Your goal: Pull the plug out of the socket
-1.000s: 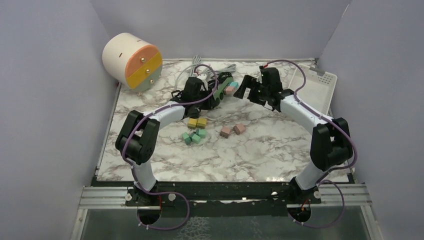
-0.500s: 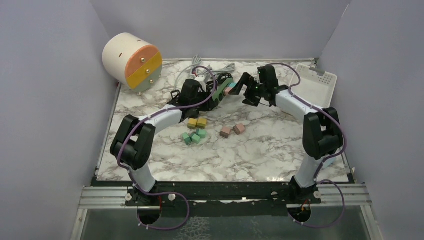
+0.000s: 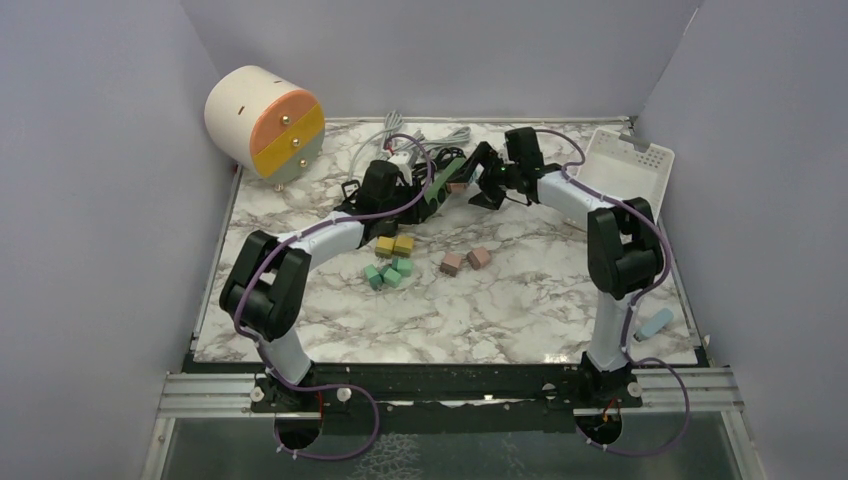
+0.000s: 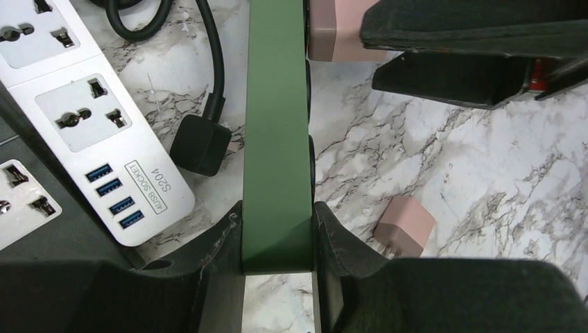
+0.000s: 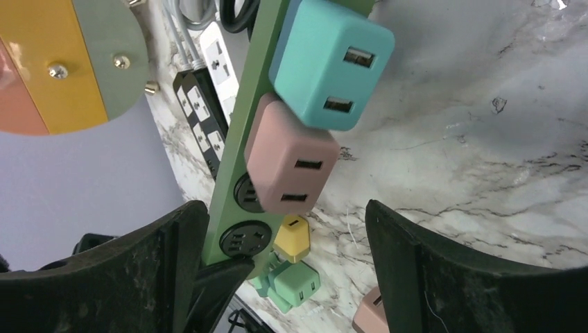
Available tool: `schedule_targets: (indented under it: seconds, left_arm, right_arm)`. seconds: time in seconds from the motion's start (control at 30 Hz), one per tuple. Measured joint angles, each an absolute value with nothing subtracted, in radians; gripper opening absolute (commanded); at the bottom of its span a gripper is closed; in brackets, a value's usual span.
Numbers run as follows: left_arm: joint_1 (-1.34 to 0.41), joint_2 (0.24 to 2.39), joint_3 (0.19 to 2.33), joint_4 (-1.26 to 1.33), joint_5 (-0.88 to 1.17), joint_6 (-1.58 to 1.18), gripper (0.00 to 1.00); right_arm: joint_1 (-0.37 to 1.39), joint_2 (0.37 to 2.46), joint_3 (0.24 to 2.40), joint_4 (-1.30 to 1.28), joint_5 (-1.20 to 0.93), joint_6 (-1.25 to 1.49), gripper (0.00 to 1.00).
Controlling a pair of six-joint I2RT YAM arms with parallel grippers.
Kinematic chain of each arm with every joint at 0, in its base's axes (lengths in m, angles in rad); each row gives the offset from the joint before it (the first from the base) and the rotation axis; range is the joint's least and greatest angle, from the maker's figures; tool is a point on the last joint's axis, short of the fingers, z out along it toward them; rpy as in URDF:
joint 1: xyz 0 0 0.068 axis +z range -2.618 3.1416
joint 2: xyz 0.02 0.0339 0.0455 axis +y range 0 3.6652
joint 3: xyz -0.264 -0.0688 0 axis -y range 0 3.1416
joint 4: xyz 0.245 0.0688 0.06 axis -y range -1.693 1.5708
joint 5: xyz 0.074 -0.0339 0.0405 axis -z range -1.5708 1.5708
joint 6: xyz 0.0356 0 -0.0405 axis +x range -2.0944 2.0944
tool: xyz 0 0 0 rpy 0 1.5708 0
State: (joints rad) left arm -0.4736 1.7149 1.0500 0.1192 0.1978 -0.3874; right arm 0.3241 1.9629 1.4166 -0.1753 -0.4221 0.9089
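Observation:
The green socket strip [image 3: 447, 172] is raised off the marble, and my left gripper [image 4: 277, 230] is shut on its near end, a finger [image 4: 220, 243] pressed on each side. A teal plug [image 5: 329, 62] and a pink plug [image 5: 291, 156] sit in the green socket strip [image 5: 239, 159]. My right gripper [image 5: 281, 222] stands open just short of the pink plug, its left finger [image 5: 166, 263] beside the strip, its right finger [image 5: 416, 263] over bare marble. In the left wrist view the right fingers [image 4: 478, 41] hover by the pink plug [image 4: 333, 35].
A white power strip [image 4: 90, 118] and a black cable plug [image 4: 201, 144] lie left of the green strip. Loose yellow [image 3: 395, 245], green [image 3: 388, 272] and pink [image 3: 465, 261] plugs lie mid-table. A round drawer unit [image 3: 265, 122] stands back left, a white tray [image 3: 625, 170] back right.
My right arm swung left and brought its gripper up to the plugs on the green strip. The left gripper kept its hold, nearly still.

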Motion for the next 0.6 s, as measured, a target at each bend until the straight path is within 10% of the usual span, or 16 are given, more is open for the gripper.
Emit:
schedule_targets:
  seconds: [0.23,0.5,0.6]
  left_arm:
    - [-0.474,1.702,1.044,0.128,0.198,-0.387,0.00]
    - [-0.480,1.702,1.030,0.135,0.198,-0.401,0.00]
    - [-0.480,1.702,1.029,0.148,0.192,-0.403,0.00]
  right_arm:
    - [0.324,2.035,1.450,-0.147,-0.424,0.976,0.66]
    - [0.321,2.081,1.488,-0.093,-0.426,1.060,0.02]
    - [0.321,2.084,1.502,-0.085,-0.432,1.079,0.01]
